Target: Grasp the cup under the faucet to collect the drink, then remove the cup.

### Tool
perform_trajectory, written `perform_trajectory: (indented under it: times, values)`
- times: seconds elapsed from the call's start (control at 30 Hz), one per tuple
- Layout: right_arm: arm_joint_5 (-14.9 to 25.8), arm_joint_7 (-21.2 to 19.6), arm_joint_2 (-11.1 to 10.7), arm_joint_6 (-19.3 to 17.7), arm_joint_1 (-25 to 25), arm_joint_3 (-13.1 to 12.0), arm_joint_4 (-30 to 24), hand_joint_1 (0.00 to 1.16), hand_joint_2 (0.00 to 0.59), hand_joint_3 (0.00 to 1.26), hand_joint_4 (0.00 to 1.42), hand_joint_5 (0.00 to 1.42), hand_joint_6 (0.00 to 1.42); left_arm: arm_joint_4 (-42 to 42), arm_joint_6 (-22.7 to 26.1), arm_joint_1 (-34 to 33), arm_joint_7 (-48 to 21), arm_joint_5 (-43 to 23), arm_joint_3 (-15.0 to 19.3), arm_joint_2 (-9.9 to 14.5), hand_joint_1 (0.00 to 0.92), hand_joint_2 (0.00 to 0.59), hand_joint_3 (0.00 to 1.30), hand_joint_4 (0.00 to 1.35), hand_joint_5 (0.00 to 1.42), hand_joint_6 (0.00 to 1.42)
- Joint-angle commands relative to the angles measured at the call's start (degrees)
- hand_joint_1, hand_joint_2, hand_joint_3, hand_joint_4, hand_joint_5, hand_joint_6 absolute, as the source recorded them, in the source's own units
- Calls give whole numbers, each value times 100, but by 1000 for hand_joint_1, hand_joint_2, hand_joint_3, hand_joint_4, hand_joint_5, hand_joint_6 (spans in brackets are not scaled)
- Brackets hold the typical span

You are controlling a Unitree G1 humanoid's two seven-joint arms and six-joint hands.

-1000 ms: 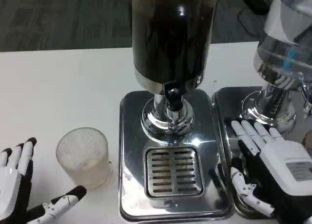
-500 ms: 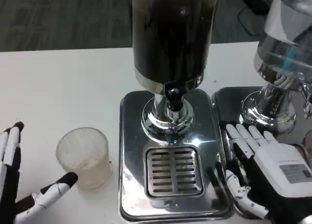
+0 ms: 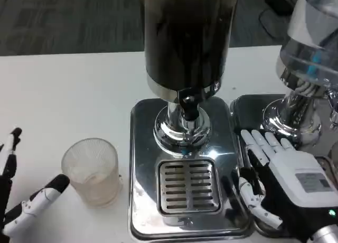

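Seen from the head camera, the robot's left hand point(image 3: 18, 201) had risen a little and turned beside the cup over the past second, its fingers spread and holding nothing, leaving the ribbed plastic cup point(image 3: 93, 170) standing untouched on the white table point(image 3: 68, 95) just left of the dispenser's steel base point(image 3: 142, 148). The right hand point(image 3: 282, 187), open and empty too, had edged nearer the drip grate point(image 3: 189, 186) below the black faucet point(image 3: 187, 103). The grasp, by all appearances, was yet to begin.

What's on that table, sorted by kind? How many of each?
Drink dispensers: 2, dark one and clear one
Drip trays: 2
Cups: 1
Robot hands: 2, left hand, right hand
Total: 7
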Motion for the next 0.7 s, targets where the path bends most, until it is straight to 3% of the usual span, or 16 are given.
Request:
perform_trajectory:
  times: [0.03, 0.27, 0.43, 0.5, 0.7]
  values:
    - [-112, -185, -45, 26, -396, -30, 214, 68, 580, 0, 0, 0, 0, 831, -533, -556, -106, -28, -251, 96, 0, 0, 0, 0, 0, 0]
    - [120, -278, -60, -2, -753, -57, 753, 69, 578, 0, 0, 0, 0, 1476, -990, -1033, 91, 256, -612, 83, 0, 0, 0, 0, 0, 0]
    - [63, -371, 27, 40, -785, 80, 850, 69, 573, 0, 0, 0, 0, 1700, -1144, -1089, 31, 375, -637, 272, 0, 0, 0, 0, 0, 0]
    - [42, -394, 47, 68, -741, 112, 819, 69, 571, 0, 0, 0, 0, 1727, -1156, -1099, 24, 406, -663, 316, 69, 5, 0, 0, 0, 0]
    - [-64, -362, 78, 207, -686, 167, 682, 68, 568, 0, 0, 0, 0, 1977, -1194, -1222, 145, 666, -866, 384, 151, 12, 0, 0, 0, 0]
